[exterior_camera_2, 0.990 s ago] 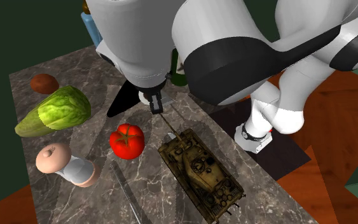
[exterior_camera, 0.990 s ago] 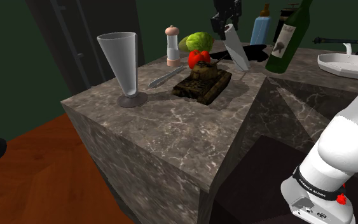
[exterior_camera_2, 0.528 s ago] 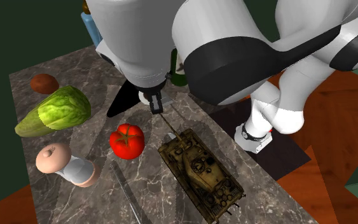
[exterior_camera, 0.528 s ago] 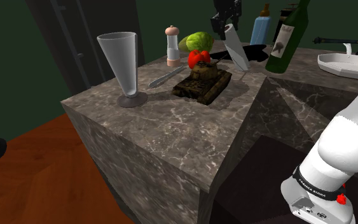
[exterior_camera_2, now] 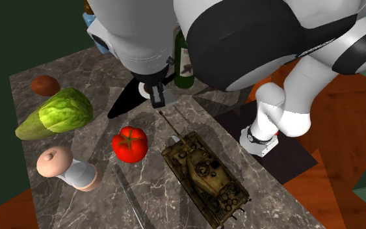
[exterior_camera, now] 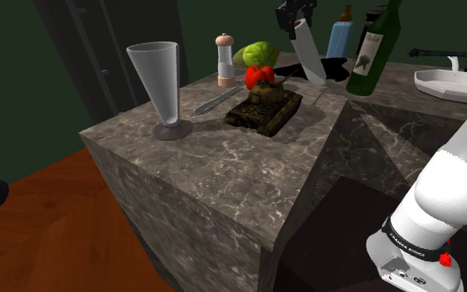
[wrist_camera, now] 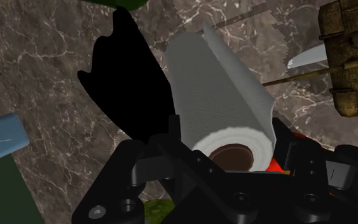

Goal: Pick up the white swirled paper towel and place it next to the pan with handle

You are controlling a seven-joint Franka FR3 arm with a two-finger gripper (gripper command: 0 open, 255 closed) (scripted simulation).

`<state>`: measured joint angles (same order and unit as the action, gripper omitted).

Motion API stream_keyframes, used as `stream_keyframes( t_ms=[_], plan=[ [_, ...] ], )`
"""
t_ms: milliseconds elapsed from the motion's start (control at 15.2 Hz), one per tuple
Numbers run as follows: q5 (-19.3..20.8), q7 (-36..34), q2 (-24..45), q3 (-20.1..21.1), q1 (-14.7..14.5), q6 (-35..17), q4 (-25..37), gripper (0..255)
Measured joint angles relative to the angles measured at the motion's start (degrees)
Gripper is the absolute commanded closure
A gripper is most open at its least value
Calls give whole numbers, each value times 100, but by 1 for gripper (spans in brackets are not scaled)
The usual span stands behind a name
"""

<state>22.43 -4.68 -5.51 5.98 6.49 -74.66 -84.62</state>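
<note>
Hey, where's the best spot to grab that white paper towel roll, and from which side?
Grip the paper towel roll across its round body, near the end showing the brown core, one finger on each side, coming in from that end. The curved sides give even contact. The gripper holds it so now, the roll hanging tilted above the marbled counter.

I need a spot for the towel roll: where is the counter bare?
Widest bare marble: the near corner, bordered by the glass, the tank and the counter edges. Crowded at the far end around the tomato, lettuce, pan and wine bottle.
</note>
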Motion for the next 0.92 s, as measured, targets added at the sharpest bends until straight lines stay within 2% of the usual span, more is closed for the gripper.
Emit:
stream_keyframes(
  t_ms=[924],
  plan=[
    [321,440,853,111,-88,1315,2217,255]
  ],
)
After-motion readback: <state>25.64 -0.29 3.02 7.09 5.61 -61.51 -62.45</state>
